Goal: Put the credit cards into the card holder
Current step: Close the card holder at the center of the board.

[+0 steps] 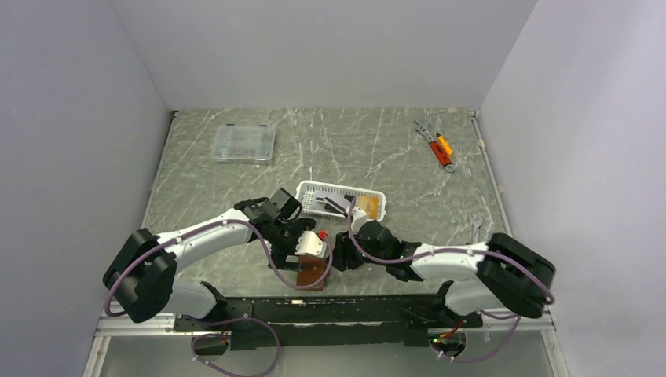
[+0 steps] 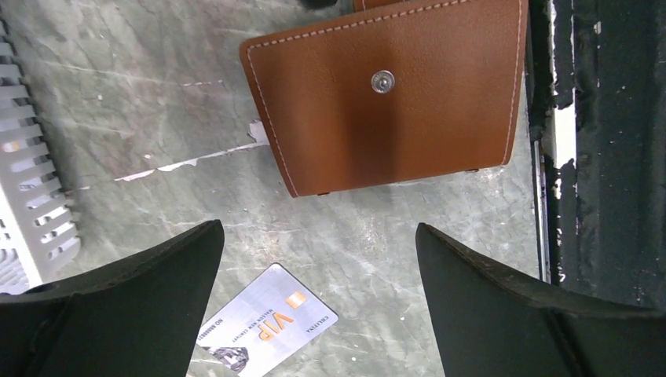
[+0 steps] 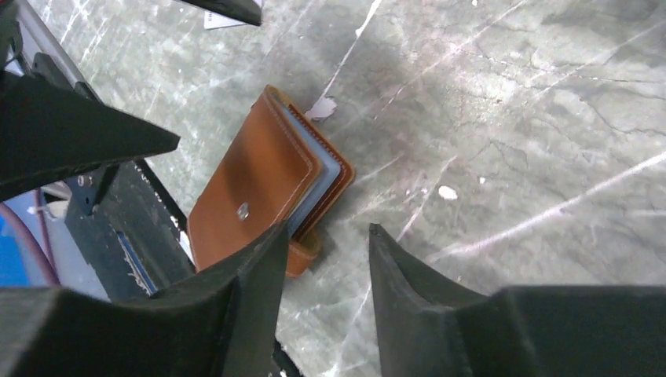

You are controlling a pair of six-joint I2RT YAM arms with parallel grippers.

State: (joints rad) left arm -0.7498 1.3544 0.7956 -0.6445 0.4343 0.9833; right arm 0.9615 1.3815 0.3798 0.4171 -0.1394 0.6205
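Note:
The brown leather card holder [image 2: 385, 94] lies folded on the table near its front edge, snap button up; pale blue inner leaves show at its edge [image 3: 259, 181]. My left gripper [image 2: 318, 228] hangs wide open just above and beside it, holding nothing. A grey-white credit card [image 2: 267, 322] marked VIP lies flat on the table by the left finger. My right gripper [image 3: 327, 229] is open next to the card holder's tab, with only bare table between its fingers. In the top view both grippers [image 1: 312, 255] [image 1: 339, 259] meet over the card holder [image 1: 312, 276]. More cards, one orange [image 1: 371, 206], sit in the basket.
A white slotted basket [image 1: 314, 191] stands just behind the grippers. A clear compartment box [image 1: 243, 144] is at the back left, small tools [image 1: 436, 145] at the back right, a wrench [image 1: 473, 224] at the right. A black rail [image 1: 330, 306] runs along the near edge.

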